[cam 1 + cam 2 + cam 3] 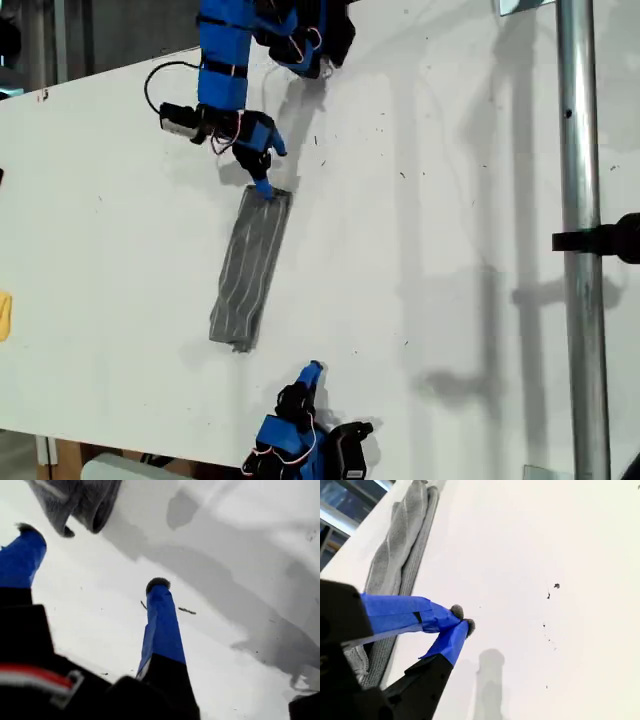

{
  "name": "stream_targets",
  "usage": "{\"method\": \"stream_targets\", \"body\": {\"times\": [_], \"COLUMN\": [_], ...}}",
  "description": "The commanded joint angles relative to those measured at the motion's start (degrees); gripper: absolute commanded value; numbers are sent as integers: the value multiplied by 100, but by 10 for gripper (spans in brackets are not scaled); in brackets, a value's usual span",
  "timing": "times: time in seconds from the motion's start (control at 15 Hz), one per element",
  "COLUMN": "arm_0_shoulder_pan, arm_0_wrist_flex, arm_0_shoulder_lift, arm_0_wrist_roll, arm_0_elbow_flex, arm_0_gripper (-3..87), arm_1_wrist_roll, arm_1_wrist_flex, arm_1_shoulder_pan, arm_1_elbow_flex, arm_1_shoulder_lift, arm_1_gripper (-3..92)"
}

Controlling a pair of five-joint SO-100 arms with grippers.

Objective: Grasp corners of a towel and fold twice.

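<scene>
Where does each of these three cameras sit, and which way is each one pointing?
Exterior view: off the arms, high up, looking down on the white table, the folded dark grey striped cloth towel, my first gripper and my second gripper.
First wrist view: on my first gripper, facing the table between its open blue fingers, with one towel end just beyond.
Second wrist view: on my second gripper, looking alongside the towel past its touching fingertips.
Shared: all three show the towel.

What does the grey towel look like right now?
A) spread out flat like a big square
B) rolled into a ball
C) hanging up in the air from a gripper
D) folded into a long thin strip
D: the towel lies on the white table as a long, narrow folded strip, with layered edges showing in the second wrist view.
</scene>
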Motion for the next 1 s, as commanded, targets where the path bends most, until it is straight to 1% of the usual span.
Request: {"method": "stream_targets", "body": {"times": [0.0,0.2,0.27,0.33,0.4,0.47,0.53,0.67,0.8,0.87,0.93], "arm_0_shoulder_pan": [185,246,246,255,255,255,255,229,211,193,158], "arm_0_wrist_flex": [123,272,334,360,360,360,360,352,343,316,290], "arm_0_shoulder_lift": [35,35,35,35,35,35,35,35,35,35,35], "arm_0_wrist_roll": [-114,-167,-176,-176,-158,-158,-158,-141,-141,-114,-70], "arm_0_elbow_flex": [9,-9,-9,-18,-35,-35,-35,-35,-26,-18,-9], "arm_0_gripper": [-26,-26,-26,-26,-26,-26,-26,-26,-26,-26,-26], "arm_1_wrist_roll": [-88,-246,-422,-633,-703,-712,-932,-1063,-1292,-1318,-1257], "arm_1_wrist_flex": [-176,-176,-62,-62,-167,-404,-562,-703,-1292,-1336,-905], "arm_1_shoulder_pan": [281,325,343,352,360,439,501,615,659,659,615], "arm_1_elbow_flex": [-1450,-3129,-3771,-4228,-4447,-4438,-4421,-4104,-2672,-1811,-1099], "arm_1_shoulder_lift": [-1767,-3577,-4017,-4324,-4456,-4465,-4465,-4219,-2953,-2021,-1028], "arm_1_gripper": [428,431,421,388,272,18,-2,-2,-2,-2,-2]}}
